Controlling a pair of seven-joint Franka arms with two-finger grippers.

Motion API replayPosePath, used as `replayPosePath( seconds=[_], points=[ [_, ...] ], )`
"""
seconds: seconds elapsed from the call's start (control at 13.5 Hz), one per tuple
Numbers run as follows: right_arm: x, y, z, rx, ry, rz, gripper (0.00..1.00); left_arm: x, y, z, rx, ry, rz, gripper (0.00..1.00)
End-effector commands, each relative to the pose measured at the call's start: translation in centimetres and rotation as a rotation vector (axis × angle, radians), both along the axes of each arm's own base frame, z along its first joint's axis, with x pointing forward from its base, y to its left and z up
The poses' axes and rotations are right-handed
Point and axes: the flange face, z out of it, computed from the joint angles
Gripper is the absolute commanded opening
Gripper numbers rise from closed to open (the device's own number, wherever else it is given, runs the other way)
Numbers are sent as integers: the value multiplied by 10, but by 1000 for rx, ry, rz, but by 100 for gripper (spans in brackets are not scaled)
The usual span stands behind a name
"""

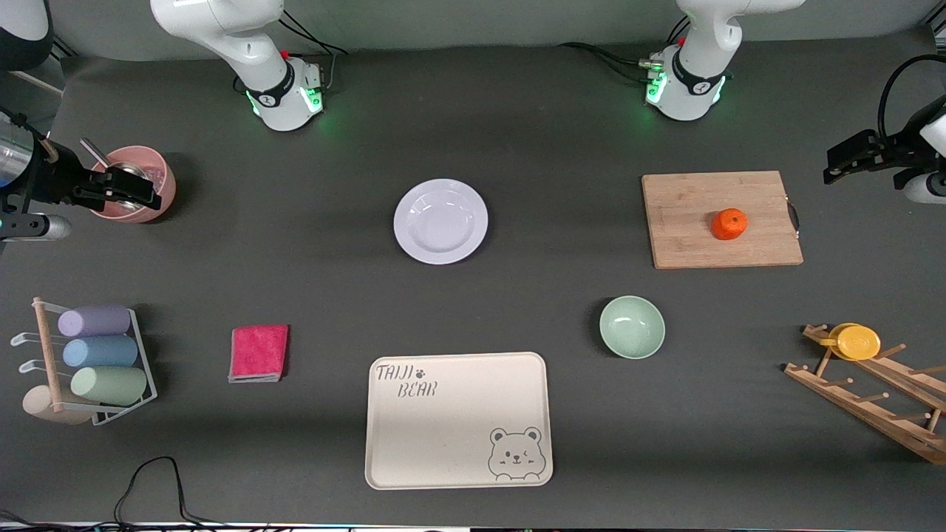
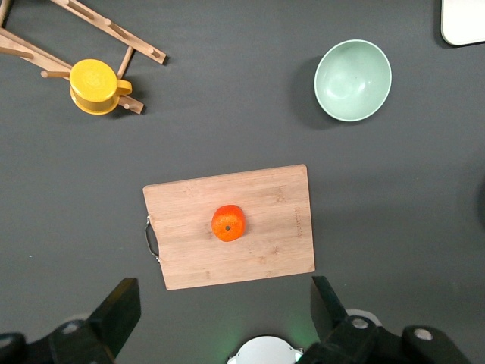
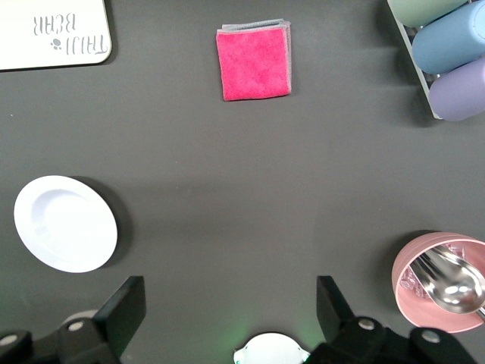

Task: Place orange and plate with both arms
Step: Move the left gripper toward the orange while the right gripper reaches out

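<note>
The orange (image 1: 729, 224) sits on a wooden cutting board (image 1: 720, 219) toward the left arm's end of the table; it also shows in the left wrist view (image 2: 228, 223). The white plate (image 1: 440, 221) lies on the dark table near the middle and shows in the right wrist view (image 3: 65, 223). My left gripper (image 1: 835, 165) hangs high at the left arm's end of the table, open and empty (image 2: 223, 303). My right gripper (image 1: 148, 193) hangs high at the right arm's end, open and empty (image 3: 231, 303).
A pale green bowl (image 1: 632, 326) and a cream bear-printed tray (image 1: 458, 421) lie nearer the camera. A pink cloth (image 1: 259, 353), a rack of pastel cups (image 1: 96, 362), a pink bowl with a spoon (image 1: 137, 185) and a wooden rack with a yellow cup (image 1: 857, 341) stand round the edges.
</note>
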Motion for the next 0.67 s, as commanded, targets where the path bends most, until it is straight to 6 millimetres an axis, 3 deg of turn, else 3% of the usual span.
replayPosePath(
  seconds=[0.0, 0.37, 0.59],
  points=[
    [2, 2, 4, -21, 15, -19, 100, -6, 0, 4, 16, 4, 10, 100],
    [2, 3, 4, -21, 17, -16, 100, -10, 4, 2, 18, 22, 13, 100],
    [0, 3, 0, -21, 35, -16, 100, -39, 10, 25, 22, 30, 20, 100]
  ],
)
